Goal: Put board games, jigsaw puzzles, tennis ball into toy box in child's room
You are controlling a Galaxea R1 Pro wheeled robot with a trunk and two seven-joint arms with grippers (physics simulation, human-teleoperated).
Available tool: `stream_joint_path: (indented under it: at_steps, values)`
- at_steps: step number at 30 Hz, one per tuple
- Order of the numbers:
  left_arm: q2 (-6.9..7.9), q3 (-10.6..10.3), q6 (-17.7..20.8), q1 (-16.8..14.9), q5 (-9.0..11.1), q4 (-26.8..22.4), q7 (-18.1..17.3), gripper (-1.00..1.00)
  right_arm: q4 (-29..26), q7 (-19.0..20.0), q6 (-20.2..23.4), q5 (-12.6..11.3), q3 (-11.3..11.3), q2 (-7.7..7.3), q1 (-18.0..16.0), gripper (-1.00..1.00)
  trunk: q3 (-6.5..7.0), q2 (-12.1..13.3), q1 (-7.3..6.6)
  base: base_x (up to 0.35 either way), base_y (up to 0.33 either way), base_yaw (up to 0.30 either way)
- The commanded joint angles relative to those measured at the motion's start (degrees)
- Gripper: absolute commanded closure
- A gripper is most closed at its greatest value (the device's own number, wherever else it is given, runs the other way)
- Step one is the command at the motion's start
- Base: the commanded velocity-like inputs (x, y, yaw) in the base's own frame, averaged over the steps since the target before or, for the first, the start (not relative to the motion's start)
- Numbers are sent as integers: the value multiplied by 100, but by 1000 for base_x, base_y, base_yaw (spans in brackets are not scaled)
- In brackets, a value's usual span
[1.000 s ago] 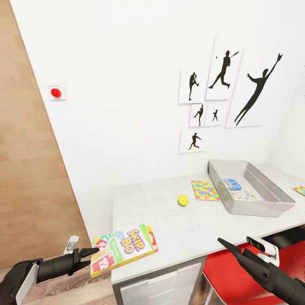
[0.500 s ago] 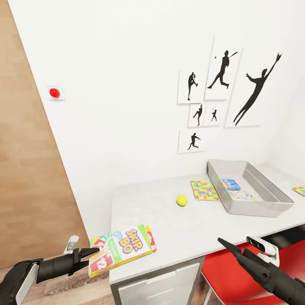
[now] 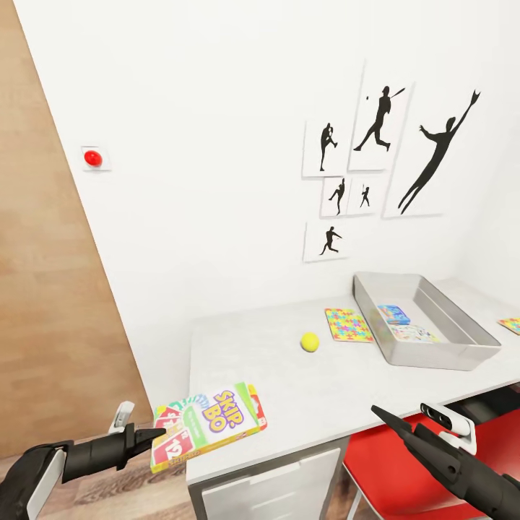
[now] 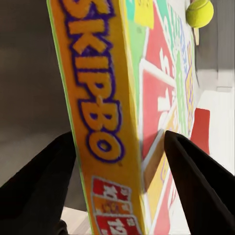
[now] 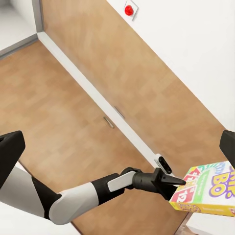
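My left gripper [image 3: 160, 433] is shut on the edge of a white-green Skip-Bo board game [image 3: 209, 426] with a red strip. The box lies flat on the near left corner of the table [image 3: 253, 361]. The left wrist view shows a finger on each side of that box [image 4: 112, 112]. Further along the table lie the tennis ball [image 3: 310, 341] and a jigsaw puzzle [image 3: 349, 325]. A second jigsaw puzzle [image 3: 511, 325] shows at the right edge. The grey toy box [image 3: 433, 355] holds a blue board game [image 3: 394, 314] and a pale one [image 3: 413, 334]. My right gripper [image 3: 377, 413] hangs open and empty. The bed is out of view.
A red chair [image 3: 404, 462] stands under the table's front edge by my right arm. White drawers [image 3: 274, 484] sit below the tabletop. A wood-panelled door [image 3: 50, 325] fills the left, with a red button [image 3: 92, 158] on the white wall. Baseball player pictures [image 3: 433, 155] hang above the table.
The view shifted slightly after the oldest frame. The board game and both arms stay in about the same place.
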Motion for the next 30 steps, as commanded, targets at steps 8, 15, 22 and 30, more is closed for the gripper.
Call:
stream_joint_path:
  at_steps: [8, 15, 22, 30]
  values:
    - [8, 24, 3, -3, 5, -15, -53, 100, 0, 2, 47, -20, 1, -2, 1, -100, -5, -3, 0, 0, 0, 0]
    - [23, 16, 11, -3, 6, -50, -645, 100, 10, 3, 35, -20, 1, -2, 1, -100, 85, 197, -110, 0, 0, 0]
    - [41, 13, 12, -3, 11, -51, -747, 100, 22, -23, 75, 53, -10, 29, 1, -100, 210, 478, -263, 0, 0, 0]
    - [59, 13, 12, -3, 13, -58, -780, 100, 33, -224, 110, 146, -30, 8, -1, -100, 354, 799, -439, 0, 0, 0]
